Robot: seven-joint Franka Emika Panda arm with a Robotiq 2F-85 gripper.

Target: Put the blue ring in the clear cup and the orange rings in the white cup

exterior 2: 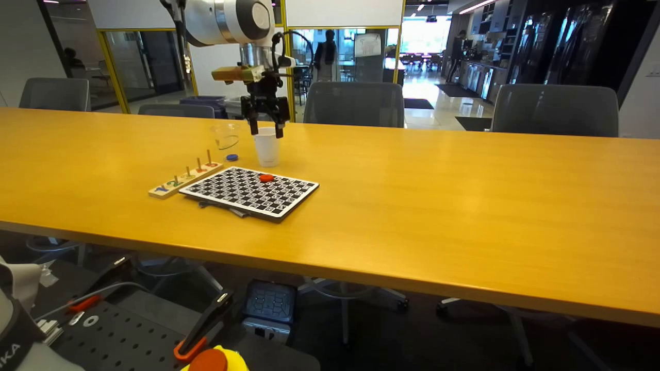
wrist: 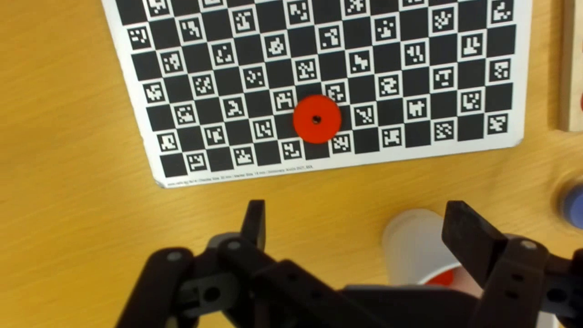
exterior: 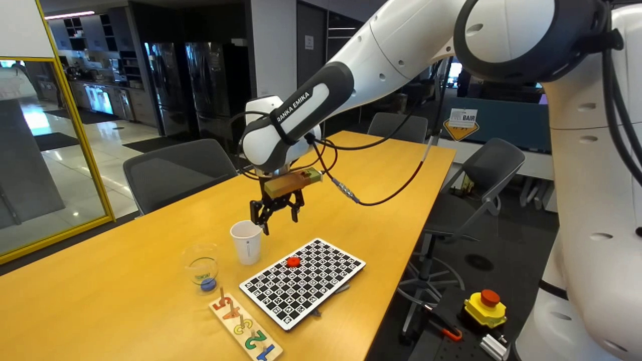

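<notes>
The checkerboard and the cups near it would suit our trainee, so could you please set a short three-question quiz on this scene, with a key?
1. Short answer: In the wrist view, what colour shows inside the white cup?
2. True or false: The claw is open while one orange ring lies on the checkerboard.
3. Multiple choice: Where is the blue ring? A: on the checkerboard; B: in the clear cup; C: in the white cup.
Key: 1. Red-orange. 2. True. 3. B.

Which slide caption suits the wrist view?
Jaws open, one orange ring on the checkerboard, something red inside the white cup.
</notes>
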